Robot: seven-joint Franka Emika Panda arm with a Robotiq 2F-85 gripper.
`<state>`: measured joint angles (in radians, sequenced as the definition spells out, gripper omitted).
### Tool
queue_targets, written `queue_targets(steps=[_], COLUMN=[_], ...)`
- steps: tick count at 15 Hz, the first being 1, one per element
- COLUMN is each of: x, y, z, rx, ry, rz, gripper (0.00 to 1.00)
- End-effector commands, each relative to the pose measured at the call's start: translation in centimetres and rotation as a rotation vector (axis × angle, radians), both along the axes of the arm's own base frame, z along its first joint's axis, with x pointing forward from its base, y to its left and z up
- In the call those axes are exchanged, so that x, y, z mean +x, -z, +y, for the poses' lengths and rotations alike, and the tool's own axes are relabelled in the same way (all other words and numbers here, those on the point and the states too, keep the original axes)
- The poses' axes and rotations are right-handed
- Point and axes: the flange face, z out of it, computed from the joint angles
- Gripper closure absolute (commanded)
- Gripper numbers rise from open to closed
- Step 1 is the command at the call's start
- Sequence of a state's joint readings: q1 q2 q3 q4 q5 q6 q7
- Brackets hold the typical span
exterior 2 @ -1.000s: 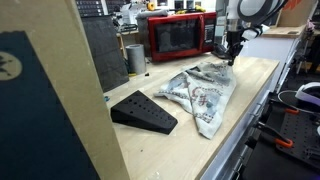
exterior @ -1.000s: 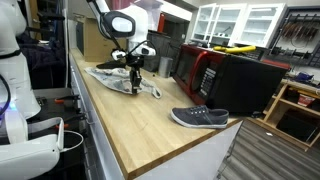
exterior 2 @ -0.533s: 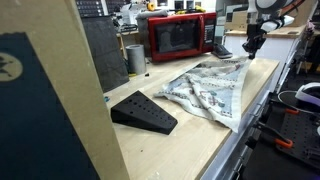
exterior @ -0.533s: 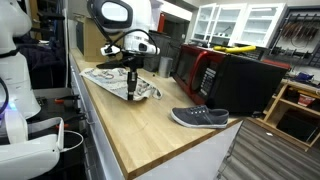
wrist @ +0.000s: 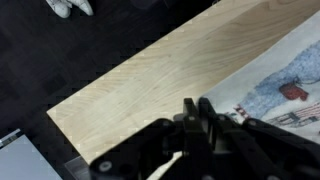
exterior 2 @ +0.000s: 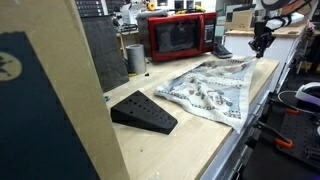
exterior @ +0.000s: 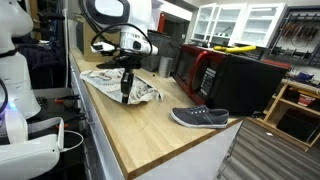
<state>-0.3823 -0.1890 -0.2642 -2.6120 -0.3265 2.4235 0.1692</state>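
Where the pale wooden counter (exterior: pixel 150 138) meets its dark front edge, the gripper (exterior: pixel 125 95) holds up a corner of the patterned cloth (exterior 2: pixel 210 95), which is spread beneath it. The fingers (wrist: pixel 188 118) are drawn close on the cloth. A red microwave (exterior 2: pixel 180 37) is seen to one side of the gripper, and a grey shoe (exterior: pixel 200 117) well apart from it.

Light wood benchtop (exterior: pixel 130 135), long, plank grain, seen in both exterior views. On it: patterned cloth (exterior 2: pixel 210 92) spread mostly flat near one edge, the corner at that edge raised off the wood. Grey shoe (exterior: pixel 200 117) on its sole, well apart from the cloth. Black wedge block (exterior 2: pixel 143 112) just beside the cloth. Red microwave (exterior 2: pixel 180 37) at the back, metal canister (exterior 2: pixel 136 58) next to it.
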Motion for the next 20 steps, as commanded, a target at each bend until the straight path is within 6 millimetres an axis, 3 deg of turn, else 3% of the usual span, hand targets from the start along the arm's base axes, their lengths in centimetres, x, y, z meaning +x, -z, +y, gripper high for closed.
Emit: queue_targets(steps=[1, 5, 9, 16, 20], x=[-0.7, 0.1, 3.1, 9.5, 12.6], y=[-1.3, -2.6, -3.7, -3.6, -2.6], z=[0.4, 1.7, 4.5, 11.3, 13.5], rx=[0.001, -0.022, -0.046, -0.052, -0.068], ry=[0.064, 0.022, -0.155, -0.502, -0.679], rz=[-0.034, -0.086, -0.121, -0.142, -0.093], gripper=[0.56, 0.26, 0.0, 0.0, 0.0])
